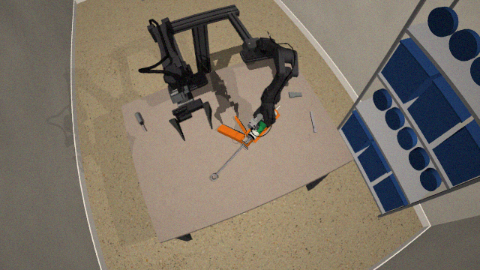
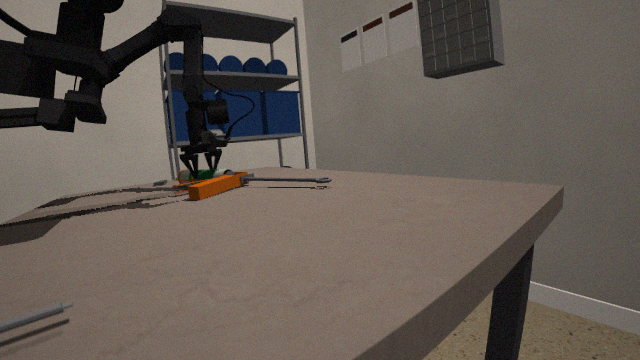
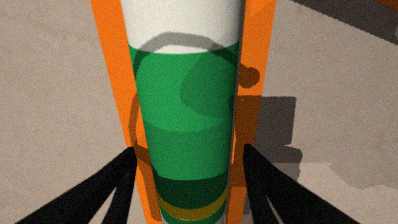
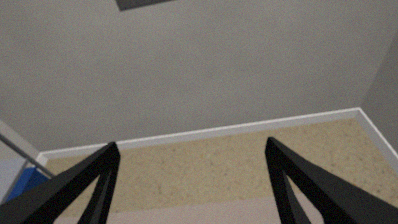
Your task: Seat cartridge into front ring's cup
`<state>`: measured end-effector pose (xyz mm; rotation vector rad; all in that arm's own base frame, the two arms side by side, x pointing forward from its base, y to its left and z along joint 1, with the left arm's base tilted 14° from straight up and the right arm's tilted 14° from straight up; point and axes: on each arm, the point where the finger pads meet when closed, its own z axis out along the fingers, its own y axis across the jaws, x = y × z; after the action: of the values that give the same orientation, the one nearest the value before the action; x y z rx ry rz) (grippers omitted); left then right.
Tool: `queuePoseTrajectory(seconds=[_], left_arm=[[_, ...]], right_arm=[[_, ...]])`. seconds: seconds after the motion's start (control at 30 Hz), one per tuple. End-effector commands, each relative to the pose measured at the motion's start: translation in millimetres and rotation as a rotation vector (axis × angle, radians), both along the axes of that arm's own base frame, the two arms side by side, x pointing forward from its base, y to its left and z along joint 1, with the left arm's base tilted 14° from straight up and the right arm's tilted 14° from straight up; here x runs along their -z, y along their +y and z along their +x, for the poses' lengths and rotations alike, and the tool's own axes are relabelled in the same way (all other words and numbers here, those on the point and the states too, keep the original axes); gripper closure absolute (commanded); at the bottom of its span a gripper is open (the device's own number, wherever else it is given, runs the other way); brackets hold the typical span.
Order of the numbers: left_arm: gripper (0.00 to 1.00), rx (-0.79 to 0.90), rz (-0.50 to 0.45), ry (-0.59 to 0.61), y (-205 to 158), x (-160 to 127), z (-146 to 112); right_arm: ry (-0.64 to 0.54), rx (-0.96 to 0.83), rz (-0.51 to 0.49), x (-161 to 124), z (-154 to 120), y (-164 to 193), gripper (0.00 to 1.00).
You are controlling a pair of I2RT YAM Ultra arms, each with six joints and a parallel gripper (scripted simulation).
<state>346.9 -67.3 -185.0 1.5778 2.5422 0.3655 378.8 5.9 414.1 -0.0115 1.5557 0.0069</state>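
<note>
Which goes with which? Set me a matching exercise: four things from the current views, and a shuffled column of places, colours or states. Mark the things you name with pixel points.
Things
1. cartridge [image 1: 262,127] [image 3: 185,110]
2. plunger rod [image 1: 229,160] [image 2: 285,179]
3. left tool [image 2: 202,167] [image 3: 190,149]
4. right tool [image 1: 198,134] [image 4: 192,140]

Places, colours or states
A. sticks out of the gun's orange body [image 1: 229,134] [image 2: 217,187], ring at its end
B. fingers wide apart, away from the gun
C. green and white, between orange rails [image 3: 114,65]
D. open, one finger on each side of the green part

Right pairs: 1-C; 2-A; 3-D; 4-B
</note>
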Motion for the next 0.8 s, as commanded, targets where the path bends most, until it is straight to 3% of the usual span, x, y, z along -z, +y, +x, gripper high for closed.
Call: queuePoseTrajectory(seconds=[0.0, 0.2, 0.43, 0.6, 0.77], left_arm=[[0.28, 0.008, -0.031, -0.049, -11.3, -8.4, 19.1], [0.28, 0.011, -0.013, 0.012, -7.6, -10.8, -8.5], [0.28, 0.012, -0.03, -0.042, -16.8, -23.8, 17.3], [0.28, 0.013, -0.038, -0.066, -18.6, -26.5, 21.8], [0.28, 0.004, -0.003, 0.02, -8.6, -33.1, -13.9]], right_arm=[[-0.065, -0.017, -0.008, -29.5, -13.3, 4.1, 0.0], [-0.065, -0.017, -0.008, -29.5, -13.3, 4.1, 0.0], [-0.065, -0.017, -0.008, -29.5, -13.3, 4.1, 0.0], [-0.065, -0.017, -0.008, -29.5, -13.3, 4.1, 0.0], [-0.065, -0.017, -0.008, -29.5, -13.3, 4.1, 0.0]])
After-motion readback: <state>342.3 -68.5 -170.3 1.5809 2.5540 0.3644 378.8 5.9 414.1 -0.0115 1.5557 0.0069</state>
